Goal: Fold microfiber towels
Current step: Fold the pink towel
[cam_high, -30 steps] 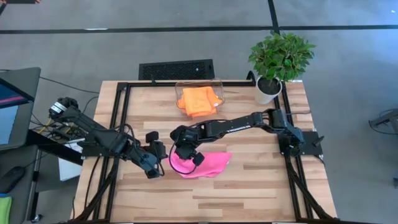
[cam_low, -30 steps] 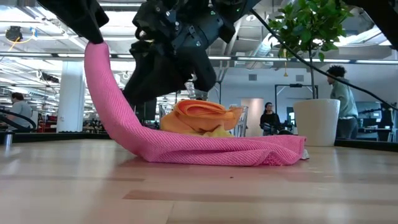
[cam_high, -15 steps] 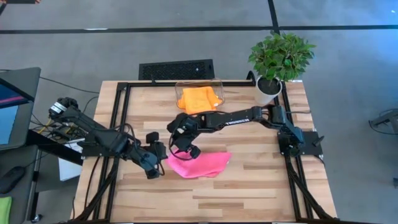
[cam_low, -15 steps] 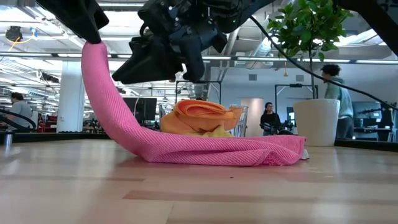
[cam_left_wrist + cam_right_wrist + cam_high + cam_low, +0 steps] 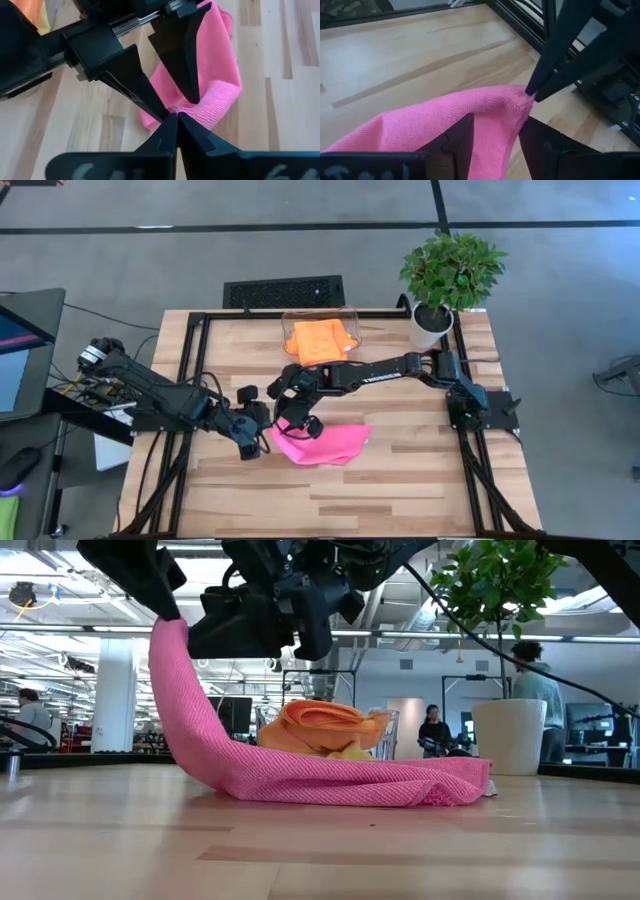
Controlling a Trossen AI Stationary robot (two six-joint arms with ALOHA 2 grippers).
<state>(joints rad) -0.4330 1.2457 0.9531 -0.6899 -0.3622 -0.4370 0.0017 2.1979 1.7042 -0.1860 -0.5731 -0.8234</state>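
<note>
Pinching one corner of the hot pink towel (image 5: 300, 775), the left gripper (image 5: 175, 117) is holding it up off the wooden table (image 5: 420, 470) while the rest is lying flat and bunched near the table's middle. Its fingers are closed together on the cloth's edge. The right gripper (image 5: 495, 125) is hanging just beside that raised corner with its fingers apart and cloth between them, not pressed on it.

Drooping from the pinch in a limp curve, the towel is looking light, soft and grippy, likely to sag and crease; corners and hems are probably the best holds.

Behind it, the orange towels (image 5: 318, 340) are sitting heaped in the clear plastic bin (image 5: 352, 315), with the potted plant (image 5: 445, 275) beside it. Neither is crowding the work; the two grippers, nearly touching, are the likelier clash.
</note>
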